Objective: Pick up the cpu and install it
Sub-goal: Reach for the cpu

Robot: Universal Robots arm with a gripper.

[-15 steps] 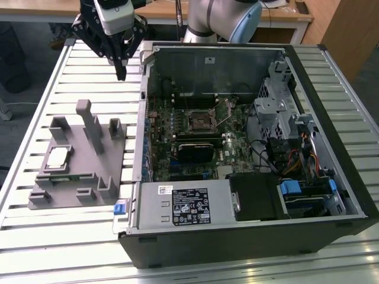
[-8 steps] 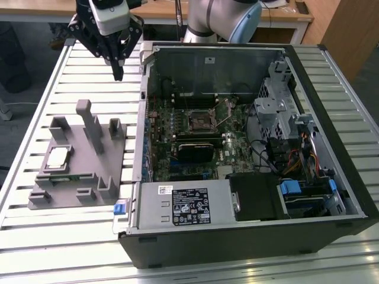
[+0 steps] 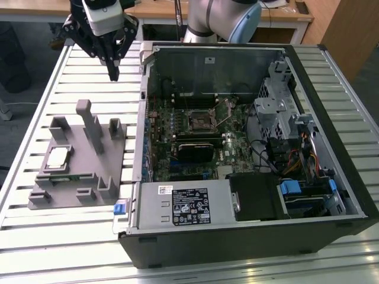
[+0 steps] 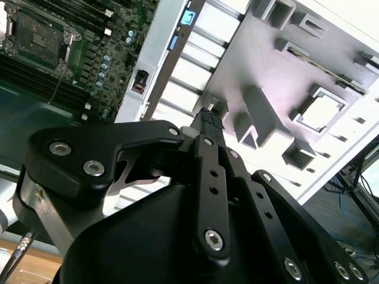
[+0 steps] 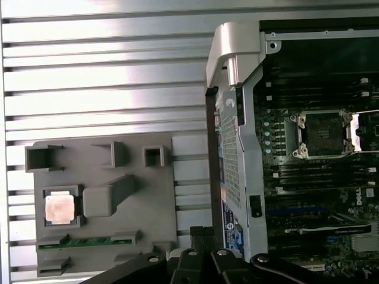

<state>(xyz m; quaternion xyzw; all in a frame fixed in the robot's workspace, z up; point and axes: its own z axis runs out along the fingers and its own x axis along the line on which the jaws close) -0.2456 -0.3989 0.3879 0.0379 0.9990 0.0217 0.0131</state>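
The gripper (image 3: 112, 72) hangs above the slatted metal counter (image 3: 59, 236), nearer the counter's far edge in the exterior view and just off the open computer case's (image 3: 237, 242) corner; its black fingers (image 4: 208, 118) are pressed together with nothing between them, pointing down. The cpu (image 3: 57, 157) lies flat in a square recess of the grey holder (image 3: 83, 161), which sits on the counter toward the edge on the exterior view's left, well apart from the gripper; its pale metal top faces up in both wrist views (image 5: 60, 208) (image 4: 323, 112). A green memory stick (image 5: 89, 241) rests on edge in a slot of the holder (image 5: 148, 201), just beside the cpu. The case lies on its side with its panel off, on the exterior view's right; the motherboard's socket (image 5: 324, 134) shows an open black square in a metal frame.
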